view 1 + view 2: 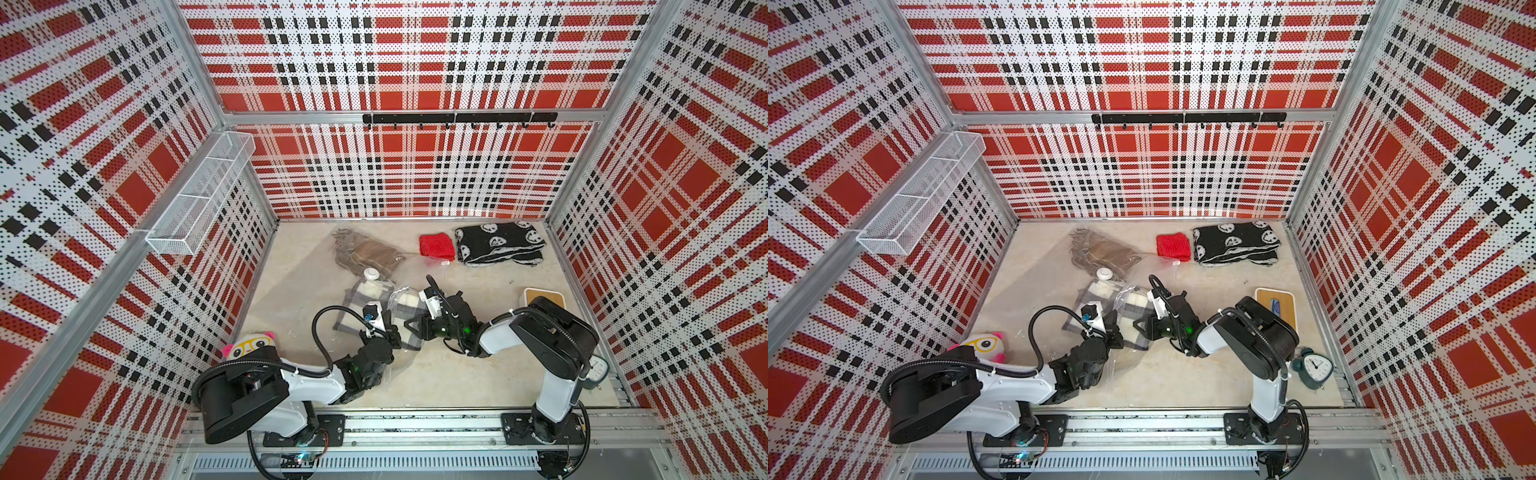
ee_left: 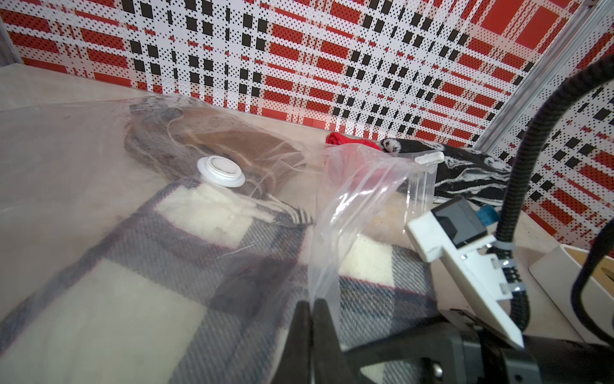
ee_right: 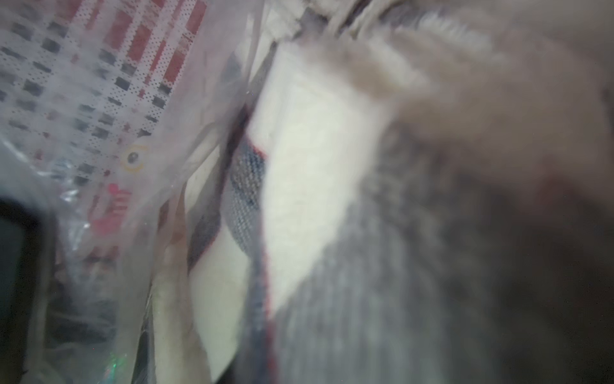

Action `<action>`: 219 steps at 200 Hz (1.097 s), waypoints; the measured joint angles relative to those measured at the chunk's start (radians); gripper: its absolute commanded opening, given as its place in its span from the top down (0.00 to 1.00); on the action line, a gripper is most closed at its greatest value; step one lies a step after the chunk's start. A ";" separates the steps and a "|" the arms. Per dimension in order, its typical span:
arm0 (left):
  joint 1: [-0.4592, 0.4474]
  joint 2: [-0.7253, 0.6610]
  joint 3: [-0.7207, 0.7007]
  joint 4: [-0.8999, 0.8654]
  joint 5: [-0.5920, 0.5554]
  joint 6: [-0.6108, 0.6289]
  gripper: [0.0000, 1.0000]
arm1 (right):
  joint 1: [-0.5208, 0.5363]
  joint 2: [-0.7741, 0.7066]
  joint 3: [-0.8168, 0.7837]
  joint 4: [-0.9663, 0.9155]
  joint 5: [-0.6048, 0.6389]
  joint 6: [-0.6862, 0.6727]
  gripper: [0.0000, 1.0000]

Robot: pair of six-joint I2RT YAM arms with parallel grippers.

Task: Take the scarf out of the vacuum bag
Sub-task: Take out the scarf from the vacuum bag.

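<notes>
Tabletop lies bare by the front rail; vacuum bag and black scarf crowd beyond.

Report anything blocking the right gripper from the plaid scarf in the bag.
Nothing visible does. The left gripper holds the open edge of the vacuum bag lifted, and the right gripper is right at the plaid scarf where it lies uncovered.

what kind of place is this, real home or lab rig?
Most likely a lab robot cell dressed like a closet, not a home: printed plaid panels on an aluminium frame, a left arm and right arm bolted to a base rail, plus a hook rail and wire basket.
</notes>
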 measured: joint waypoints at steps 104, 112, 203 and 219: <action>0.029 0.014 -0.068 0.018 -0.007 -0.045 1.00 | -0.144 -0.170 -0.020 -0.298 -0.098 -0.155 0.99; 0.029 0.016 -0.068 0.019 -0.008 -0.046 1.00 | -0.162 -0.182 -0.017 -0.335 -0.095 -0.172 0.98; 0.040 0.027 -0.083 0.020 -0.057 -0.072 1.00 | -0.219 -0.279 0.018 -0.596 0.034 -0.227 0.98; 0.043 0.031 -0.087 0.018 -0.073 -0.082 1.00 | -0.219 -0.300 0.020 -0.633 0.076 -0.227 0.98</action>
